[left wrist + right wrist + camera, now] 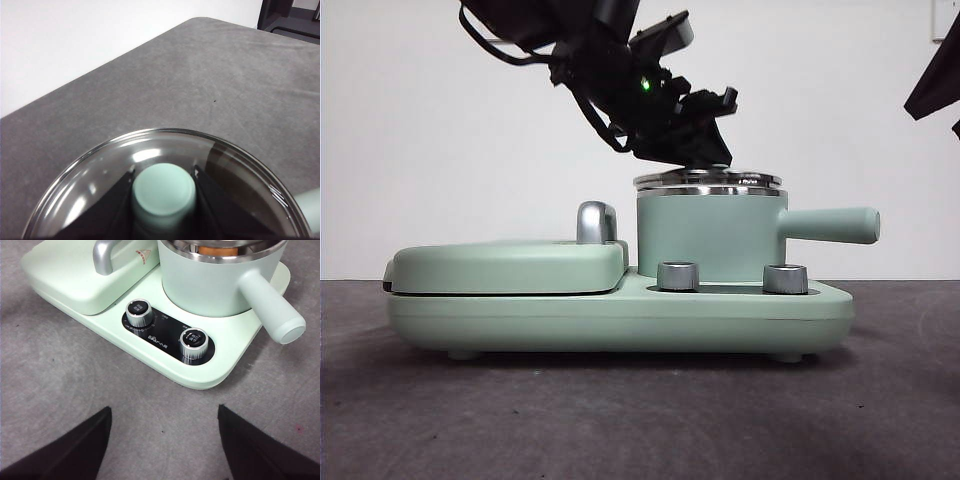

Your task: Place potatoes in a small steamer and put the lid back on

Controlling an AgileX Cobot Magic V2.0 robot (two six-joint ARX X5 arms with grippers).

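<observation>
The small steamer [705,235] stands on the right of the mint-green appliance base [620,318], its side handle [832,225] pointing right. The glass lid [708,180] lies on its steel rim. My left gripper [712,150] comes down from the upper left and is shut on the lid's green knob [164,189], with one jaw on each side of it. The potato [217,250] shows as an orange patch through the lid in the right wrist view. My right gripper [164,409] is open and empty above the table, in front of the appliance.
The flat grill cover [505,265] with its chrome handle [597,222] takes up the left of the base. Two steel dials [139,312] [194,342] sit in front of the pot. The waiting right arm [935,80] shows at the top right corner.
</observation>
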